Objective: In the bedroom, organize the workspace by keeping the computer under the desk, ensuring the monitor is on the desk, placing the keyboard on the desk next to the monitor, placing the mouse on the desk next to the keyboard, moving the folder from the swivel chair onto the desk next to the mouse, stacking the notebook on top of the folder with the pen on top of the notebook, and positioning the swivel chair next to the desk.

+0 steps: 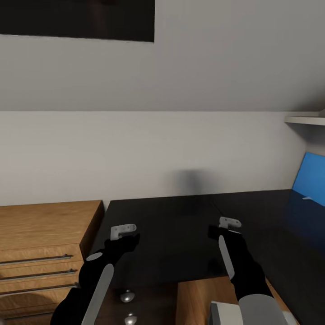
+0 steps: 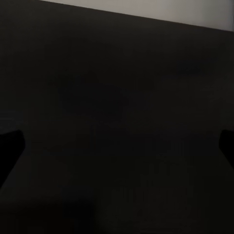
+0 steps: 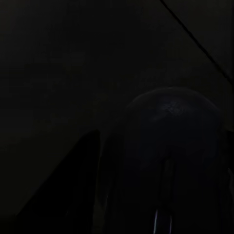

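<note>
The dark glossy desk [image 1: 171, 243] spreads out ahead of me against the white wall. My left gripper [image 1: 123, 243] hangs over its left part, open, its two fingertips [image 2: 9, 151] wide apart with only the bare desk top [image 2: 117, 122] between them. My right gripper [image 1: 220, 234] hovers over the middle of the desk, shut on a dark rounded mouse [image 3: 168, 161]. At the far right edge stands a blue lit panel [image 1: 310, 180], which looks like the monitor's screen. Keyboard, folder, notebook, pen and chair are out of view.
A wooden chest of drawers [image 1: 45, 243] with metal handles adjoins the desk on the left. A white shelf [image 1: 307, 119] juts from the wall at the upper right. A dark rectangle [image 1: 76, 18] hangs high on the wall. Wooden floor [image 1: 198, 298] shows below the desk's front edge.
</note>
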Available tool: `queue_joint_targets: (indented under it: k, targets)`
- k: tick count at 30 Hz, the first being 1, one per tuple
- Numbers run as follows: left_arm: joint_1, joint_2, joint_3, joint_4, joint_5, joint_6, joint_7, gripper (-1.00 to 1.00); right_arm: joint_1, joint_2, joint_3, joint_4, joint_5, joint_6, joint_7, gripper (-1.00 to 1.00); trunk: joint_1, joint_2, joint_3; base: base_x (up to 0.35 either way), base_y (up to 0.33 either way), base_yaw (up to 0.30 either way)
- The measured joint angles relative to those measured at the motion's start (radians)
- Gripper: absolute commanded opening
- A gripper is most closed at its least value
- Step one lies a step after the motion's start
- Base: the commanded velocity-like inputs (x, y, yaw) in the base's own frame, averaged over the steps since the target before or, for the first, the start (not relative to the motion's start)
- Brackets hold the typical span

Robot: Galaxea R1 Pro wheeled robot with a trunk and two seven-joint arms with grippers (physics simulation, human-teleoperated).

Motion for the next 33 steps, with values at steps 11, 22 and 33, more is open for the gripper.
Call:
queue_joint_targets:
  k: [11, 22, 33]
  targets:
    - [0.0, 0.0, 0.003, 0.003, 0.002, -0.001, 0.001, 1.0, 0.003, 0.001, 0.002, 0.0, -0.002, -0.006, -0.004, -1.0, 0.0, 0.0, -0.004, 0.0, 0.0, 0.115]
    - [0.0, -0.001, 0.038, 0.003, 0.009, -0.001, 0.0, 1.0, 0.004, 0.006, 0.003, 0.008, -0.003, -0.006, -0.004, -1.0, 0.0, 0.0, -0.004, 0.0, 0.0, 0.269]
    - [0.0, 0.0, 0.044, 0.003, 0.01, -0.001, 0.0, 1.0, 0.004, 0.006, 0.021, 0.02, -0.004, -0.006, -0.003, -1.0, 0.0, 0.0, -0.004, 0.0, 0.005, 0.274]
